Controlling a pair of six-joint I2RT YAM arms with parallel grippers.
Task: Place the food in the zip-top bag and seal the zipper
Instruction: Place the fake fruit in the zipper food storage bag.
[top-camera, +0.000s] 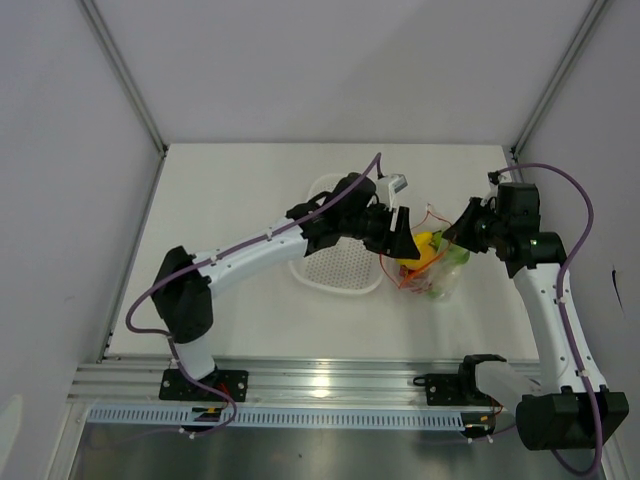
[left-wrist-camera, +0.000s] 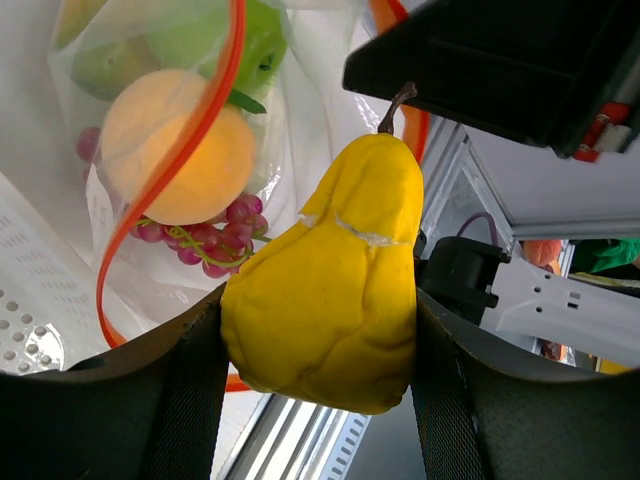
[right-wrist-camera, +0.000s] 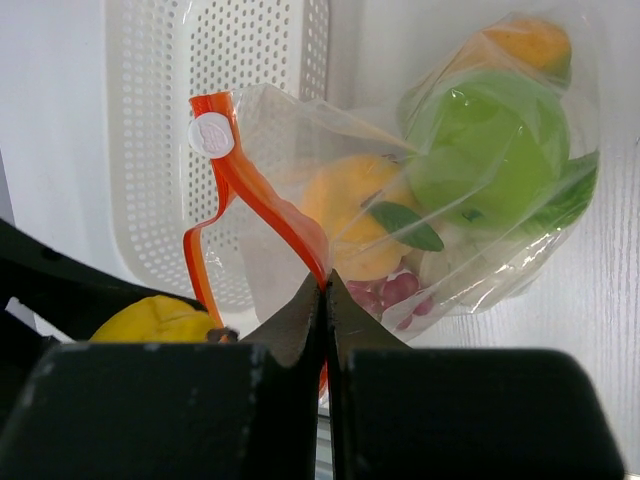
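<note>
the zip-top bag (top-camera: 432, 268) lies on the bench (top-camera: 250, 320) just right of the white basket (right-wrist-camera: 220, 60), its belly on the surface and its mouth lifted toward the arms. inside it show a green apple (right-wrist-camera: 490, 140), an orange fruit (left-wrist-camera: 175, 145) and red grapes (left-wrist-camera: 215, 240). the zipper (right-wrist-camera: 260, 200) loops wide, so the mouth is unsealed. the right claw (right-wrist-camera: 325, 290) is pinched fully closed on that orange-red strip, holding one lip of the mouth up. the left claw (left-wrist-camera: 320, 340) is partly closed, its two fingers pressed on the flanks of a yellow pear (left-wrist-camera: 330, 290), stem pointing up and away, poised just at the mouth and not yet through it

in my judgement the step in hand is loading, with sealing not begun. the next move calls for carrying the pear past the strip and well into the bag before the fingers part, while the right claw holds the lip steady; thin plastic could fold shut or drag along if the pear catches the rim

room is tight where it matters: the two claws sit close together over the mouth, with the basket rim hard by on the left side. bare bench shows toward the near rail and toward the back wall, so either arm can draw off that way; the bench's right edge is near the right arm
</note>
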